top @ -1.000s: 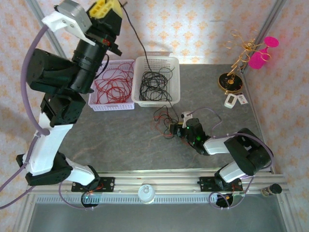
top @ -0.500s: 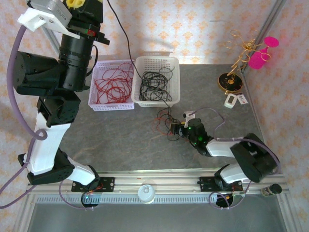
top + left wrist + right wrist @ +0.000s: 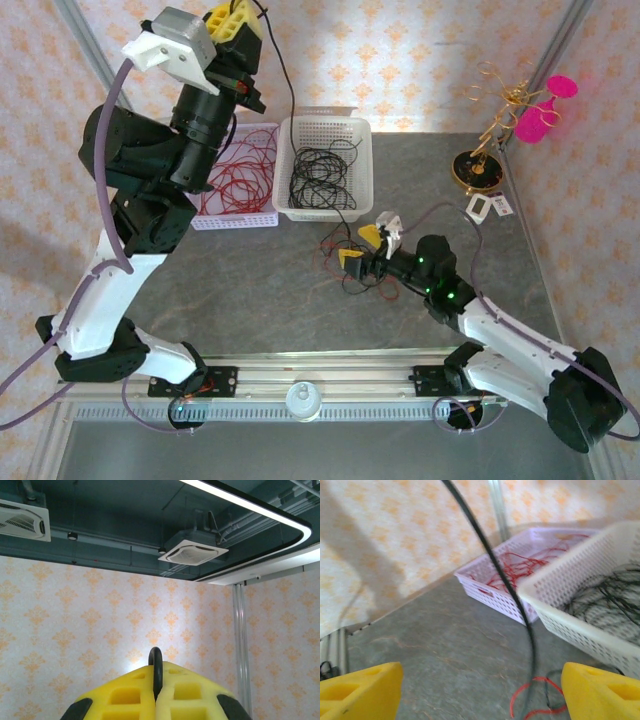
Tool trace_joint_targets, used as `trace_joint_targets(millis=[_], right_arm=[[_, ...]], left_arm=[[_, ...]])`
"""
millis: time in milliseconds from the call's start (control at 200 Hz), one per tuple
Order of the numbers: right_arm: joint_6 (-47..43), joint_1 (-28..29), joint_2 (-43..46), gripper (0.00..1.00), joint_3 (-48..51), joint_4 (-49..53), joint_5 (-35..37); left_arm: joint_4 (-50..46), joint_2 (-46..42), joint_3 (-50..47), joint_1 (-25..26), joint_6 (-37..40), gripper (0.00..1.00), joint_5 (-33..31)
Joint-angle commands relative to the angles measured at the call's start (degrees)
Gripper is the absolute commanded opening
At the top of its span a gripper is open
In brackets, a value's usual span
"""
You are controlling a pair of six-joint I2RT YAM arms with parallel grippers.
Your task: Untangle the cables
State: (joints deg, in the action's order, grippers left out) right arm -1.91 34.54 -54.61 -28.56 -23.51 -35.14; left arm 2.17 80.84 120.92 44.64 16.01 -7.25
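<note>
The left claw [image 3: 232, 18] is raised high, up and to the left of the white basket [image 3: 363, 170], and its yellow fingers [image 3: 125, 697] are pressed together. A black cable [image 3: 155, 657] is pinched between them. From the claw, this cable [image 3: 284, 68] is strung down toward the white basket's far rim.

A lilac basket [image 3: 235, 221] is set just beside the white basket, on its left. Red cables [image 3: 245, 175] are heaped in it, and its left end is hidden from above by the left arm. Black cables [image 3: 320, 175] are coiled inside the white basket.

The clump [image 3: 335, 243] of red and black wire is spread on the table [image 3: 260, 290], just in front of the white basket's near right corner. The right claw [image 3: 361, 246] is held well above the clump, with its jaws spread wide and nothing gripped.

In the right wrist view, its fingers [image 3: 360, 690] are seen far apart at the bottom corners. The taut black cable [image 3: 490, 555] passes between them and crosses in front of the lilac basket [image 3: 485, 587] and the white basket [image 3: 580, 630]. A red loop [image 3: 540, 679] of the clump is seen on the table below.

Well to the right of the white basket, a gold stand [image 3: 476, 170] is placed. A pink piece [image 3: 545, 110] is hung on it, and a white tag [image 3: 487, 207] is laid by its foot.
</note>
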Motion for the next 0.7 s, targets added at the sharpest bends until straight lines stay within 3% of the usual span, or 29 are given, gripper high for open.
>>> trace_joint_targets(millis=[0, 115, 230, 335, 465, 636, 696], right_arm=[[-7.04, 0.44, -3.57, 0.82, -7.34, 4.30, -5.62], [-10.53, 0.43, -9.41, 0.77, -13.81, 7.33, -1.43], [-10.82, 0.35, -13.46, 0.64, -18.14, 6.84, 1.04], [-9.70, 0.37, -17.55, 0.44, -22.80, 7.41, 1.77], [-7.69, 0.26, -21.48, 0.00, -30.15, 11.13, 8.36], [-7.53, -0.14, -20.41, 0.00, -37.89, 16.36, 13.42], [-7.99, -0.16, -19.52, 0.00, -40.17, 17.85, 14.85]], left_arm=[[1.43, -1.10, 0.37, -0.02, -1.48, 0.00, 1.75], [1.21, -1.77, -0.16, -0.04, -2.03, 0.00, 2.05], [0.79, -2.90, -1.35, -0.08, -2.36, 0.00, 1.67], [0.90, -4.44, -3.74, -0.08, -2.41, 0.00, 0.89], [1.35, -7.35, -7.94, -0.08, -2.99, 0.00, -0.46], [3.79, -17.11, -23.77, -0.08, -10.13, 0.00, -9.43], [2.77, -22.36, -31.81, -0.08, -14.05, 0.13, -11.28]])
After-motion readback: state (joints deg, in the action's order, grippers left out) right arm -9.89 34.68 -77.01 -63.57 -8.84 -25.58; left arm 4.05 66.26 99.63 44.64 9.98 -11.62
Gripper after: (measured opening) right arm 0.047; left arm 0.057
